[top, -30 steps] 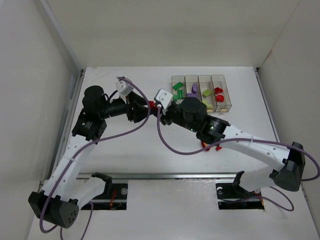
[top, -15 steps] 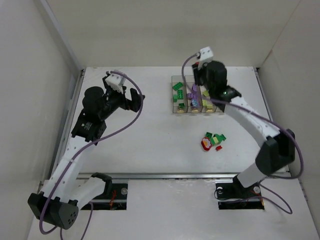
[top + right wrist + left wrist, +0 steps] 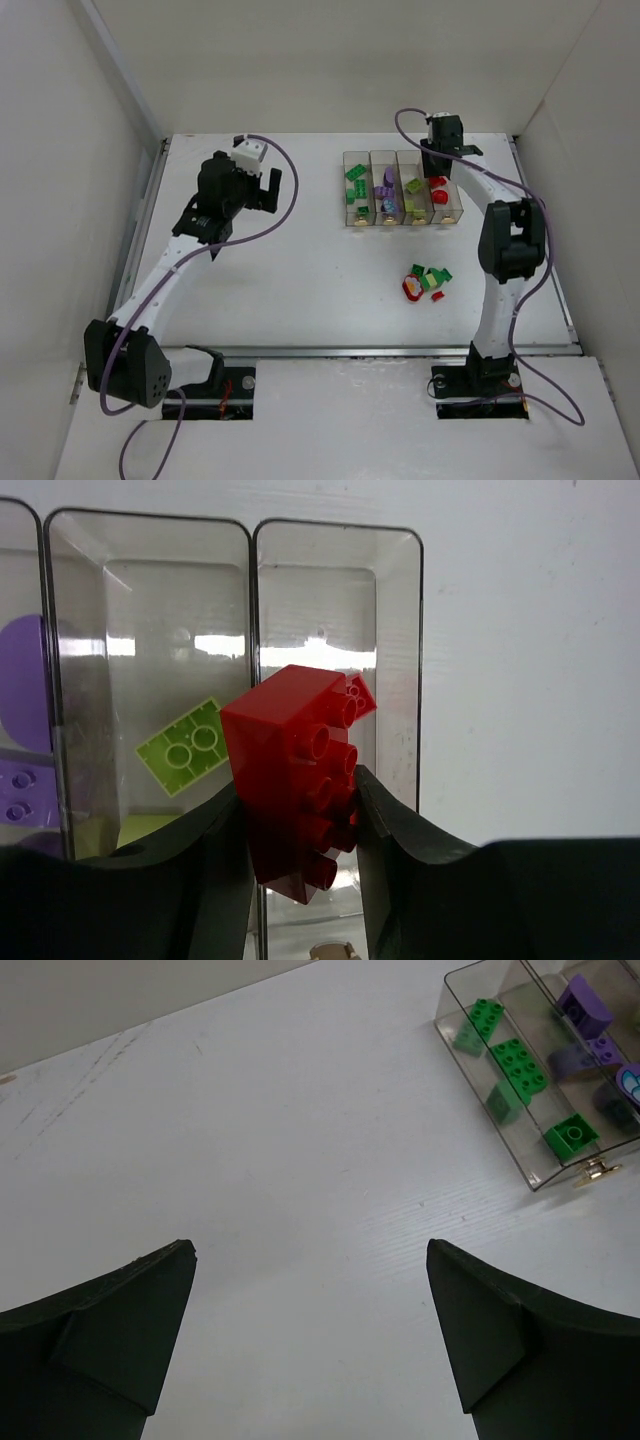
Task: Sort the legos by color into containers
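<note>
- Pinching a chunky red lego (image 3: 295, 750) tight between its fingers, the right claw (image 3: 300, 800) hangs right over the far-right container (image 3: 320, 600). The brick is a bit tilted, studs facing sideways.
- All four containers (image 3: 397, 155) sit in a row on the table (image 3: 300, 280), holding green, purple, yellow-green and red pieces, left to right.
- Loose legos (image 3: 425, 282) lie in a small mixed pile nearer the arms.
- The left claw (image 3: 310, 1250) is spread wide with nothing in it.

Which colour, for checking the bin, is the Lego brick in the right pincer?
Red; the Lego brick in the right pincer shows best in the right wrist view.
</note>
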`<state>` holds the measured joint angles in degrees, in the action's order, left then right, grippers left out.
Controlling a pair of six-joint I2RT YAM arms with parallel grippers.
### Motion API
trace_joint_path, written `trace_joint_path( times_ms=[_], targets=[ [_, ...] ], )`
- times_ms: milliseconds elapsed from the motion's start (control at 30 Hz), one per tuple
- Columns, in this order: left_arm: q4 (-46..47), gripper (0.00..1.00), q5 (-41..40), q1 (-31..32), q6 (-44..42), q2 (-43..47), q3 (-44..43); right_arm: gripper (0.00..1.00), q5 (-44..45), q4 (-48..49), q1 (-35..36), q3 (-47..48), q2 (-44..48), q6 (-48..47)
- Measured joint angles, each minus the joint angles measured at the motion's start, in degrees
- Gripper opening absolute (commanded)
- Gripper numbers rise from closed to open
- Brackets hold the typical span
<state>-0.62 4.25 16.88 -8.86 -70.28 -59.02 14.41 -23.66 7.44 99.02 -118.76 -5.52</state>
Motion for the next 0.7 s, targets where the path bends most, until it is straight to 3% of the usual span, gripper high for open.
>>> trace_joint_path(
  times_ms=[33,133,200,233,333,567,700],
  targets=[
    [0.3,1.00,0.0,0.0,0.0,-0.9,-0.1,0.43,0.0,-0.5,0.0,0.9,-0.5,0.0],
    [0.7,1.00,0.1,-0.2,-0.1,-3.2,-0.6,0.52,0.0,-1.7,-0.7,3.2,-1.0,0.0],
    [0.9,1.00,0.2,-0.5,-0.3,-3.8,-0.7,0.65,0.2,-2.0,-1.2,4.3,-1.0,0.2],
    [0.9,1.00,0.2,-0.5,-0.5,-3.9,-0.7,0.77,0.4,-2.0,-1.5,4.7,-1.0,0.2],
    [1.7,1.00,0.6,-0.5,-0.8,-3.9,-0.7,0.84,0.5,-2.5,-2.1,6.2,-1.0,0.4],
    [2.9,1.00,1.6,-0.6,-1.8,-3.0,-0.1,0.85,-0.6,-3.9,-2.2,7.6,0.2,0.5],
    [3.4,1.00,0.8,-0.6,-2.7,0.6,1.8,0.92,-1.3,-4.3,-1.1,4.0,7.2,0.9]
  ],
)
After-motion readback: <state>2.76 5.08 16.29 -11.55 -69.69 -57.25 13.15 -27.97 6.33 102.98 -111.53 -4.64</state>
